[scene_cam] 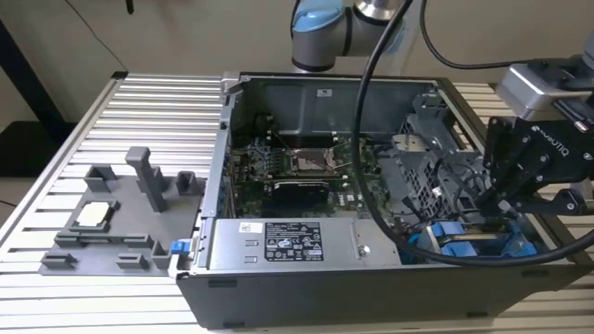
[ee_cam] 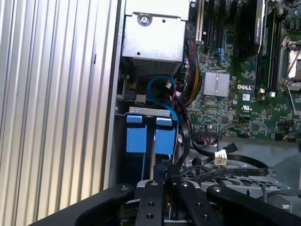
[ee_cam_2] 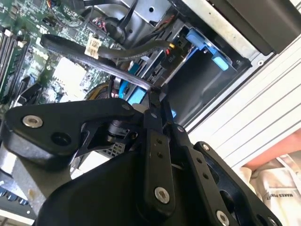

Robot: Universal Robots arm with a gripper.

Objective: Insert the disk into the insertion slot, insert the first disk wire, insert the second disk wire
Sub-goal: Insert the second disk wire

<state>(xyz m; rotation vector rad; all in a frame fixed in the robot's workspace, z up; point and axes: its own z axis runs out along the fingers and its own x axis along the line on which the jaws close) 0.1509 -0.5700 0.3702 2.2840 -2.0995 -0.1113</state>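
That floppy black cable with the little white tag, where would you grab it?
Probably at the stiff plug ending the black cable, past its white tag, not along the limp flat run. Come in from the case's open side and pinch the plug's flat faces: the cable bends, the plug should not.

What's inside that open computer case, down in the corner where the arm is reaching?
Blue plastic drive frames sit in a grey metal cage, with black cables looped beside them. The gripper hangs right above, covering whatever lies under its fingertips.
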